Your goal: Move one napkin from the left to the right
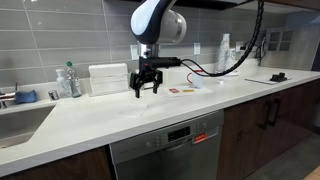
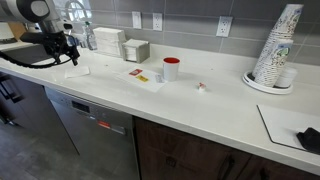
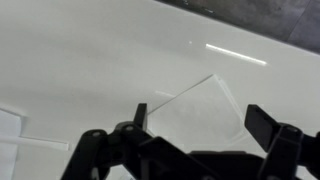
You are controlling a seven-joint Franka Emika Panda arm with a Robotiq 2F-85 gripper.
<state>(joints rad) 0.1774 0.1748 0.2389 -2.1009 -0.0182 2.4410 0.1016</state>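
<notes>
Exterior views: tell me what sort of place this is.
Probably a kitchen, perhaps an office kitchenette: a dishwasher under the counter, a sink set in it, and stacked paper cups.

napkin (image 3: 195, 112) | thin white square sheet | lying flat, skewed | on pale countertop (image 3: 80, 60)

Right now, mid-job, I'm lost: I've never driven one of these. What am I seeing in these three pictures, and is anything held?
It is one robot arm over a kitchen countertop. Two pictures come from cameras standing off the robot; the third looks down from its wrist, past the two dark fingers. They are spread open and hold nothing. The thin white napkin lies on the countertop below them. Also there: a white box, a white cup with a red inside, stacked paper cups.
</notes>
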